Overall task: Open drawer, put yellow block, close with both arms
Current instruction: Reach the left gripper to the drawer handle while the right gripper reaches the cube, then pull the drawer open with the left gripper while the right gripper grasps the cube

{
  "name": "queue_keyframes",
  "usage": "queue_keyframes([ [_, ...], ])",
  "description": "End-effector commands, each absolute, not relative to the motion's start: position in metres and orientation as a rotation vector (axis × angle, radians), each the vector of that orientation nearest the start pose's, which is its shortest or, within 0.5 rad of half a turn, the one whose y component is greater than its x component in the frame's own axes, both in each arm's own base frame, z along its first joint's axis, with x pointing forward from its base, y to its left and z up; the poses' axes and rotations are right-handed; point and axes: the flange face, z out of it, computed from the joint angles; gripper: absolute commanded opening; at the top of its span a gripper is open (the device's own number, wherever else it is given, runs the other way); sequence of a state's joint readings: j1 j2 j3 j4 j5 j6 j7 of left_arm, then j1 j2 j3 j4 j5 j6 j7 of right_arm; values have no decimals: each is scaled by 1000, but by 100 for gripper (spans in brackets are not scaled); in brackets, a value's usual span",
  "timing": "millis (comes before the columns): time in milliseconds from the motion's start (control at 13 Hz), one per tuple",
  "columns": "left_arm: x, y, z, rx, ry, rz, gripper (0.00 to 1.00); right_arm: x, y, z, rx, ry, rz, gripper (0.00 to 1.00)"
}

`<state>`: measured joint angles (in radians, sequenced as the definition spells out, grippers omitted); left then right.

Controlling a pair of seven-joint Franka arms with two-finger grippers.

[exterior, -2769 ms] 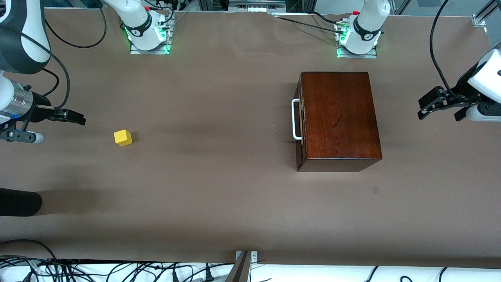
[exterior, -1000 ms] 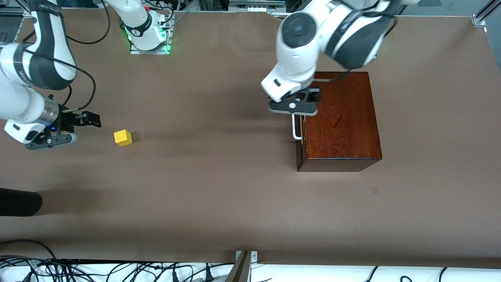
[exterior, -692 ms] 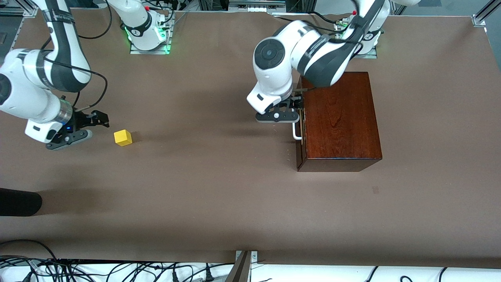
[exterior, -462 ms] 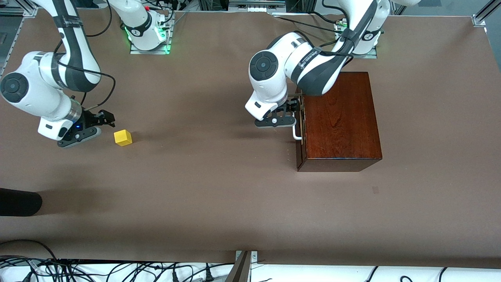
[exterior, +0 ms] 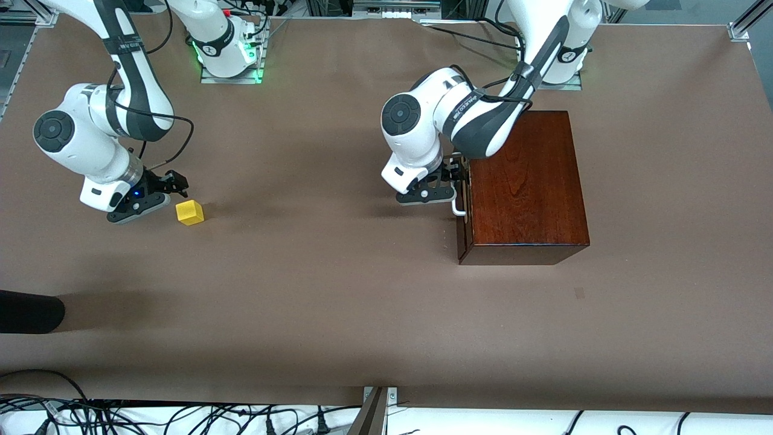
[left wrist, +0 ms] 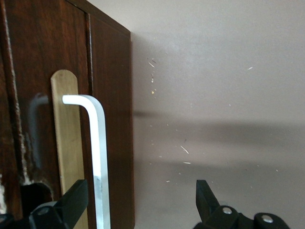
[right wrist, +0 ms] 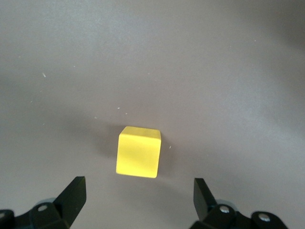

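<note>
The dark mahogany box [exterior: 525, 181] stands toward the left arm's end of the table. Its drawer [exterior: 463, 226] is shut, and its white loop handle [exterior: 458, 208] faces the middle of the table. My left gripper [exterior: 458, 172] is open at the handle. In the left wrist view the handle [left wrist: 98, 157] lies between the fingers of the left gripper [left wrist: 140, 202], close to one fingertip [left wrist: 71, 202]. The yellow block [exterior: 189, 212] lies on the table toward the right arm's end. My right gripper [exterior: 174, 182] is open and empty just beside it. In the right wrist view the block [right wrist: 138, 151] sits just ahead of the right gripper [right wrist: 138, 195].
A black rounded object [exterior: 27, 311] lies at the table's edge at the right arm's end, nearer the front camera. Cables [exterior: 181, 417] run along the near edge. The arm bases [exterior: 229, 54] stand along the top edge. Brown tabletop [exterior: 326, 241] spans between block and box.
Both arms have swung in from the table's ends. The left gripper came down to the drawer handle; the right gripper moved down beside the yellow block. Box and block have not moved.
</note>
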<state>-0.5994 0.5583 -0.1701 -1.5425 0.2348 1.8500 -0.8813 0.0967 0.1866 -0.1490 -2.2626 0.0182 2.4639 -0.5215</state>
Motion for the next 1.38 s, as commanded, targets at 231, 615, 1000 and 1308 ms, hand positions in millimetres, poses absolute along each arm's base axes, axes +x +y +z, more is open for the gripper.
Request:
queue_keyframes([
  [231,504,-439,294,-2824,-24,63,100,540,-29,242,-3086,-740,-68,100],
  [615,505,-437,288,-2812,-18,60,100,541,-19,222,-3079,-756,-77,100],
  [1000,502,-451,276,-2863,-8,45,100,541,-20,207,-3077,-787,-80,100],
  [1308,506,-458,277,-2892,-15,26,100,539,-21,199,-3077,-780,-64,100],
])
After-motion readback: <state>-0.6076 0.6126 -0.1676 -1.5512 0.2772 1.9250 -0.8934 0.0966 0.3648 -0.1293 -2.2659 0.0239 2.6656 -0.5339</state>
